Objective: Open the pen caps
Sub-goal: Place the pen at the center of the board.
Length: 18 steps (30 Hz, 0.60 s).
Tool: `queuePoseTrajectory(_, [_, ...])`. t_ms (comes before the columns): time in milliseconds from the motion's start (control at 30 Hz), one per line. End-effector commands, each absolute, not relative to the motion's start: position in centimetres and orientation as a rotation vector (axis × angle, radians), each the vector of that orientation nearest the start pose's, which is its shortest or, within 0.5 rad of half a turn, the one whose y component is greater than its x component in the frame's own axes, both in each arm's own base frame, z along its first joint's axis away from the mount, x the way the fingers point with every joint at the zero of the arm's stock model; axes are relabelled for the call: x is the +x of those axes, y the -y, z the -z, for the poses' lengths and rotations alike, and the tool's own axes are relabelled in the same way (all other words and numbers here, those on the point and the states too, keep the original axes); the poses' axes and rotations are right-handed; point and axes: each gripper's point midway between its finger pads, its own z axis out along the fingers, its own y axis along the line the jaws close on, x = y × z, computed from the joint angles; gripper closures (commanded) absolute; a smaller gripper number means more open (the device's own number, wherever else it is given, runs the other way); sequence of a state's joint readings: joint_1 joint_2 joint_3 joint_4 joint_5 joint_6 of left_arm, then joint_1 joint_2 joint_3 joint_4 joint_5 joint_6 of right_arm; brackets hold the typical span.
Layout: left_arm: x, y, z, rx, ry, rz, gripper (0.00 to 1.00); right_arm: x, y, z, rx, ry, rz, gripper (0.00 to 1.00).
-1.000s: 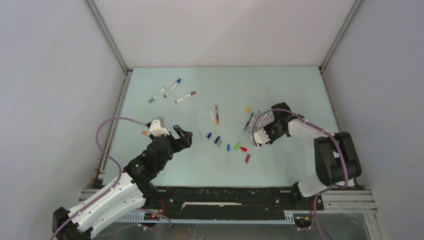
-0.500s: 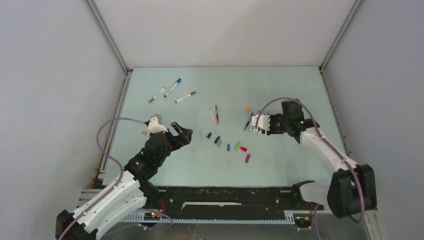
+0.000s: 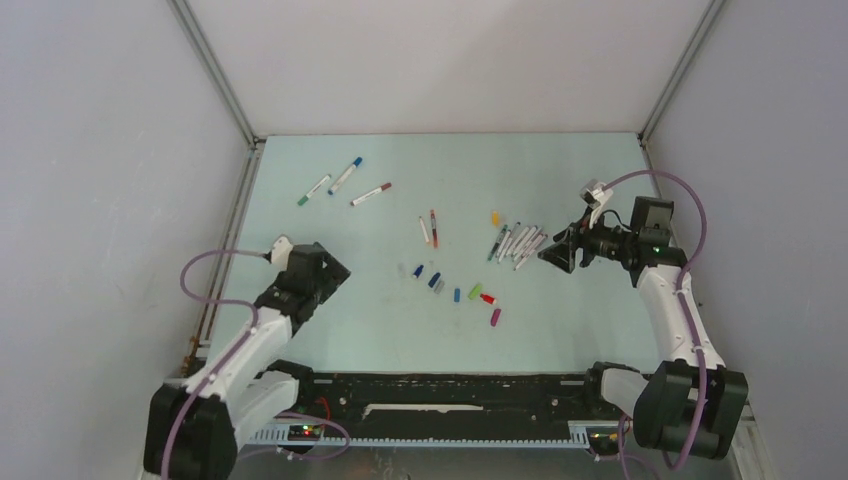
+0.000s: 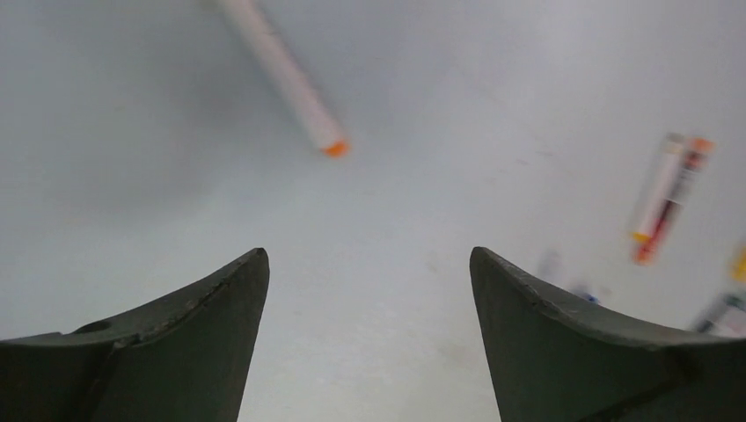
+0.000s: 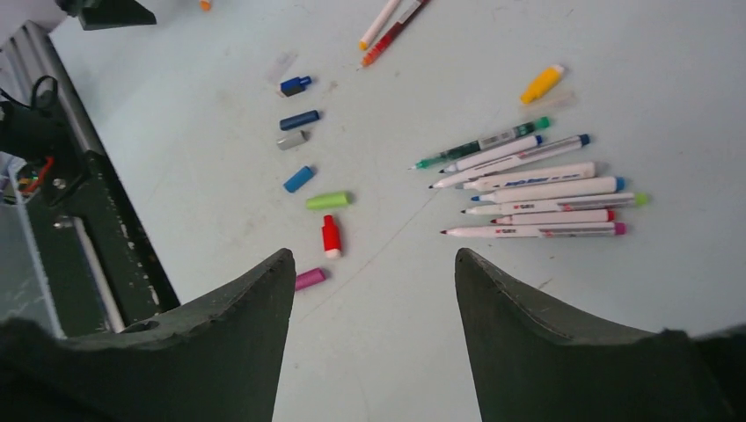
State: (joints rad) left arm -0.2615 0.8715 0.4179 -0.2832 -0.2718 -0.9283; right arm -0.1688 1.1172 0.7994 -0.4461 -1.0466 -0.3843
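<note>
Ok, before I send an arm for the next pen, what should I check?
1. Left jaws open and empty: ok.
2. Right jaws open and empty: ok.
3. All pens uncapped: not ok; three far pens look capped.
4. Centre pair uncapped: cannot tell.
5. Pen row lying clear of both arms: ok.
6. Loose caps lying apart from the pen row: ok.
</note>
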Motion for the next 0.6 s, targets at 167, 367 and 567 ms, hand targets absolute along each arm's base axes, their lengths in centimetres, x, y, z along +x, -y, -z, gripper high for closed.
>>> queuePoseTrajectory(167, [27.2,-0.8,-6.7,-1.172,-2.206,-0.132,0.29,27.3,-10.5,-19.3,-0.651,-1.897,-0.947,0.32])
queuePoseTrajectory(367, [28.8,-1.8,-5.6,-1.242,-2.288,-0.224,0.32,27.2,-10.4,-19.5,-0.656,-1.888,-0.93,0.32])
queuePoseTrajectory(567, [30.2,-2.2,-5.4,-1.233,-2.325,-0.273,0.32,27.2,-10.2,-19.7,-0.654,-1.882,-0.929,0.32])
